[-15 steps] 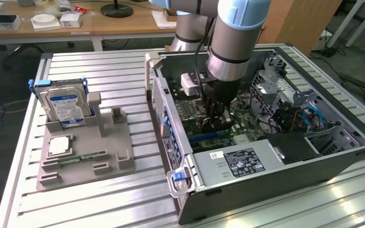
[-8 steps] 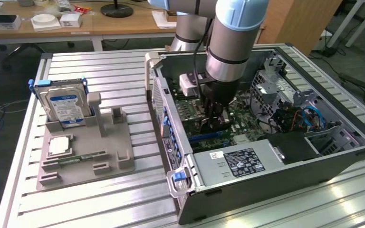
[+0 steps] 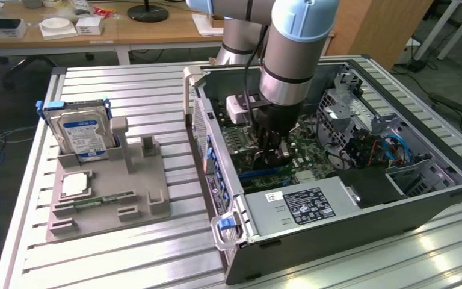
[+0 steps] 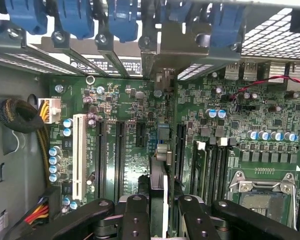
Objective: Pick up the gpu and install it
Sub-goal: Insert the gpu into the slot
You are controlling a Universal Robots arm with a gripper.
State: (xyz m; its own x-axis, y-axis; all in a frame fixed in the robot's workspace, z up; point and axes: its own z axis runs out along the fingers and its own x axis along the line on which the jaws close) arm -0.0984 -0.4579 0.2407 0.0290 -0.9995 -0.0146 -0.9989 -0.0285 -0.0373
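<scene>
My gripper (image 3: 269, 150) reaches down into the open computer case (image 3: 360, 220), just above the motherboard (image 3: 307, 159). It is shut on the gpu (image 3: 258, 161), a thin dark card held on edge. In the wrist view the gpu (image 4: 160, 172) runs edge-on between the black fingers (image 4: 135, 212), in line with a black expansion slot (image 4: 180, 150) and a rear bracket opening of the case (image 4: 159, 75). The card's lower edge is at the board; I cannot tell whether it sits in the slot.
On the exterior view's left, a grey fixture (image 3: 106, 201) holds a silver hard drive (image 3: 82, 135), a chip (image 3: 75, 183) and a green memory stick (image 3: 94, 202). Inside the case are the power supply (image 3: 303, 205), drive cage (image 3: 351, 108), cables (image 4: 20, 117), blue latches (image 4: 122, 20) and CPU socket (image 4: 262, 192).
</scene>
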